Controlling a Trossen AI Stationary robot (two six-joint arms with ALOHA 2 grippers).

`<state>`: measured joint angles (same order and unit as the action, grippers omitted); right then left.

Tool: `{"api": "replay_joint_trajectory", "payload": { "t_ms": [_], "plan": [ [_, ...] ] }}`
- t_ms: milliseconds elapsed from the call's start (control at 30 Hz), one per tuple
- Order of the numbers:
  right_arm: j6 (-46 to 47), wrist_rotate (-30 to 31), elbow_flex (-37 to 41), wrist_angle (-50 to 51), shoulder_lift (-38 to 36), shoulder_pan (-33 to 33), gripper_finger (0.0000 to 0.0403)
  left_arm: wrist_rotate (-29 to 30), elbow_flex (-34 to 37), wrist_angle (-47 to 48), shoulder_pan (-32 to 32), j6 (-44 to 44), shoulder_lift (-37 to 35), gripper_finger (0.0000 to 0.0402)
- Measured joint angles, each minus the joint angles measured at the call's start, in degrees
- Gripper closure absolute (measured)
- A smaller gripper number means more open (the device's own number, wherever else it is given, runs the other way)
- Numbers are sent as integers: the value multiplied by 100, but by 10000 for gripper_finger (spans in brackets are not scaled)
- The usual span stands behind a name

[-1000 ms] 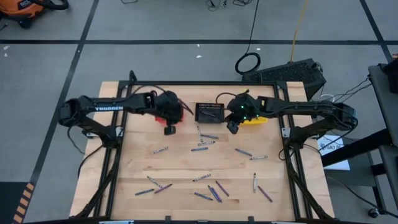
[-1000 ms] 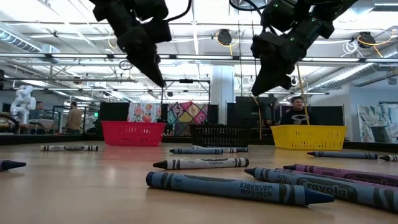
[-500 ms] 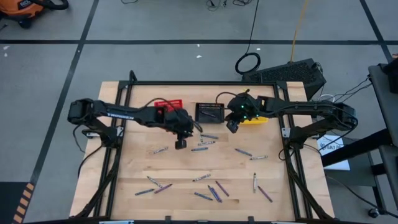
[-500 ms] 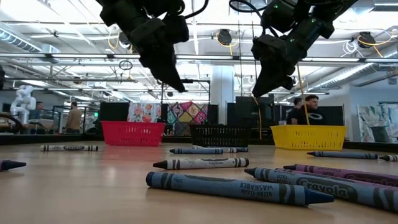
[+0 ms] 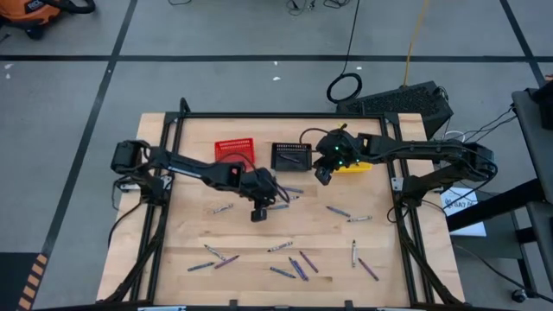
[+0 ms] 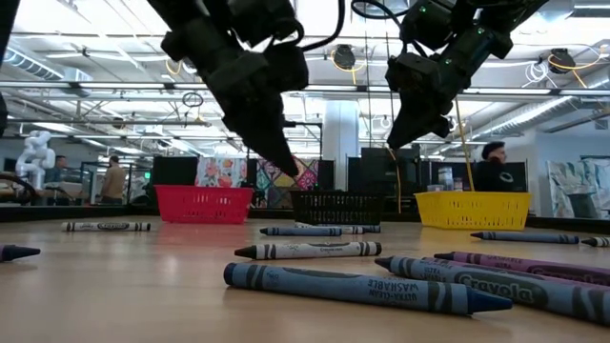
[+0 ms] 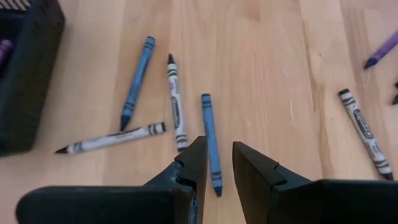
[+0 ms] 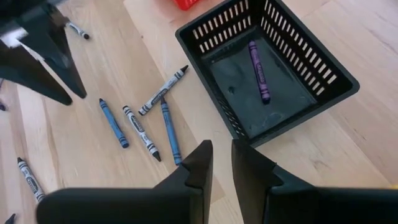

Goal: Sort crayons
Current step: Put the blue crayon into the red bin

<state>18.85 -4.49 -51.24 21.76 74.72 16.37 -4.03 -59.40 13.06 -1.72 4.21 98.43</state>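
High view: the left gripper (image 5: 258,213) hangs over the middle of the tabletop (image 5: 190,238), just in front of a small cluster of crayons (image 5: 287,197) that lies before the black basket (image 5: 291,156). In the left wrist view its fingers (image 7: 194,163) stand a narrow gap apart with nothing between them, and a blue crayon (image 7: 210,142) lies on the wood right below that gap. Beside it are a grey crayon (image 7: 175,103), another blue one (image 7: 137,83) and a second grey one (image 7: 111,138) lying crosswise.

The right gripper (image 5: 323,177) hovers near the back edge of the tabletop, between the black basket and the yellow basket (image 5: 358,166). In the right wrist view its fingers (image 8: 200,163) are nearly together, with only a slim gap and nothing held. That view looks down into the black basket, where one purple crayon (image 8: 259,73) lies on the bottom.

The red basket (image 5: 233,149) sits at the back edge, left of the black one. More crayons are scattered toward the front edge of the tabletop, blue, purple and grey, with several (image 5: 298,265) grouped near the front middle and a few (image 5: 212,256) toward the front left. In the low view a person (image 6: 493,164) stands in the room beyond the yellow basket.
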Motion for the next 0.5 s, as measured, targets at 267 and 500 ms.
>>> {"api": "replay_joint_trajectory", "payload": {
  "t_ms": [267, 500],
  "plan": [
    [0, -1, 0, -2, 0, 1, 355, -6, 0, -52, -109, 3, 340, 322],
    [0, -1, 0, 0, 0, 1, 355, -28, 0, -232, -109, 9, 656, 322]
  ]
}}
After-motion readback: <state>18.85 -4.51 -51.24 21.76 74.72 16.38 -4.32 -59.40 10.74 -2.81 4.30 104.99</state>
